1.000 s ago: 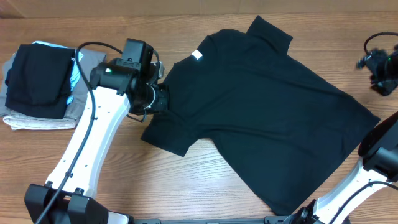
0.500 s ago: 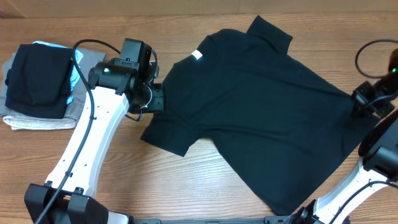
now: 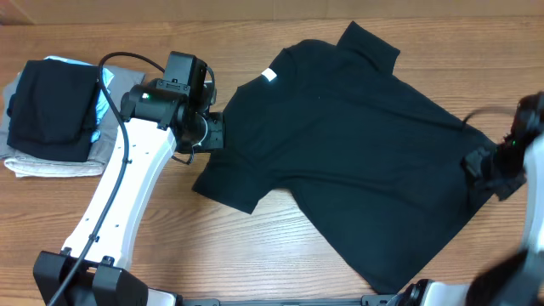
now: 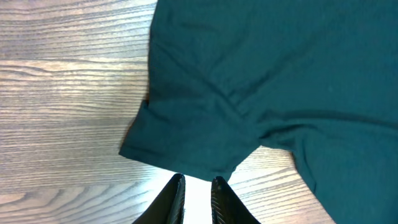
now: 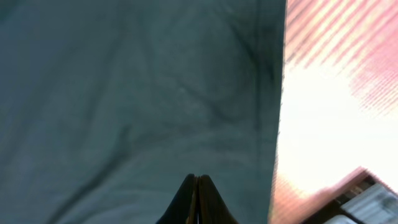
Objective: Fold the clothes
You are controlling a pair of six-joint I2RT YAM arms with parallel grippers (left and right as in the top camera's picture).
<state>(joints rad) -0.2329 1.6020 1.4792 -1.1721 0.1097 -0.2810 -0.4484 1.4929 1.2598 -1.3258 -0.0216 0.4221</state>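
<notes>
Right gripper (image 5: 196,179) shuts, newly arrived over black T-shirt (image 3: 357,144) hem (image 5: 268,93) | left gripper (image 4: 198,182) barely parted, empty, beside sleeve (image 4: 186,137) | fold pending

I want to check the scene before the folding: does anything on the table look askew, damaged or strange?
Nothing is damaged or spilled. Only the black T-shirt lies diagonally across the table, and its sleeve near the left hand is creased at the seam.

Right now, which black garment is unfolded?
The T-shirt spread flat in the middle, white neck label showing; the other black piece sits folded atop the left pile.
</notes>
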